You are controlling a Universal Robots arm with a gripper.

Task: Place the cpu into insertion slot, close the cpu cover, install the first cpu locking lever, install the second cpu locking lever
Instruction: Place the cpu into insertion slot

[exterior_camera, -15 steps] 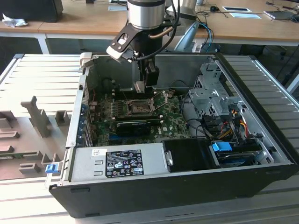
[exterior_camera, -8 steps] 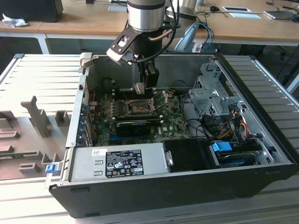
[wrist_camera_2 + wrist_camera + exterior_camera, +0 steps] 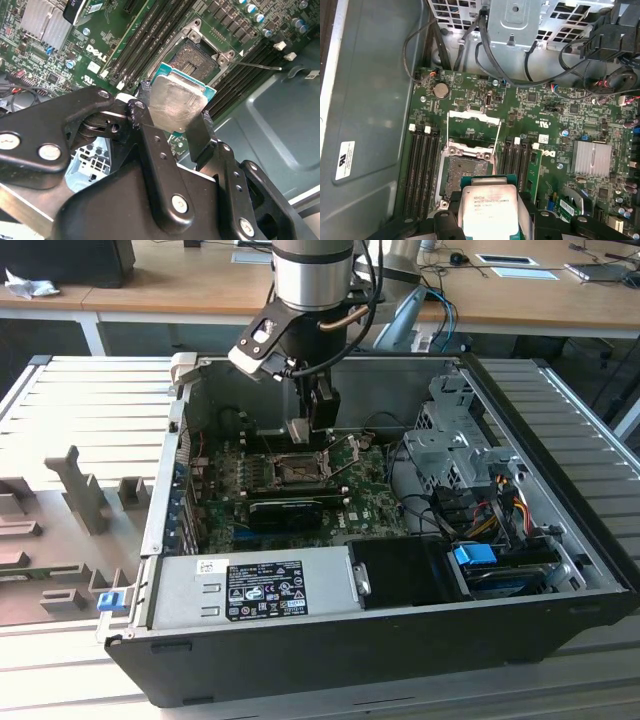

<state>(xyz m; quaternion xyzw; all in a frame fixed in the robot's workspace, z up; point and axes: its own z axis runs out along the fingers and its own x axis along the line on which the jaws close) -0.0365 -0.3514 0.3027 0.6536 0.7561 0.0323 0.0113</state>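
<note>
My gripper (image 3: 308, 428) is shut on the cpu (image 3: 298, 430), a flat square chip with a grey metal top, and holds it above the motherboard inside the open computer case. Both wrist views show the cpu (image 3: 177, 102) (image 3: 487, 207) clamped between two black fingers (image 3: 142, 112), a little above and beside the insertion slot (image 3: 467, 167). The slot (image 3: 202, 57) (image 3: 297, 472) is a dark square socket with a silver rim and nothing in it. The cpu cover (image 3: 472, 115) is swung open and lies back beyond the socket.
Long black memory slots (image 3: 420, 165) flank the socket. A long black card (image 3: 285, 508) lies in front of it in the exterior view. A power supply (image 3: 250, 585), a metal drive cage (image 3: 450, 440) with cables, and the case walls (image 3: 175, 440) close in the space.
</note>
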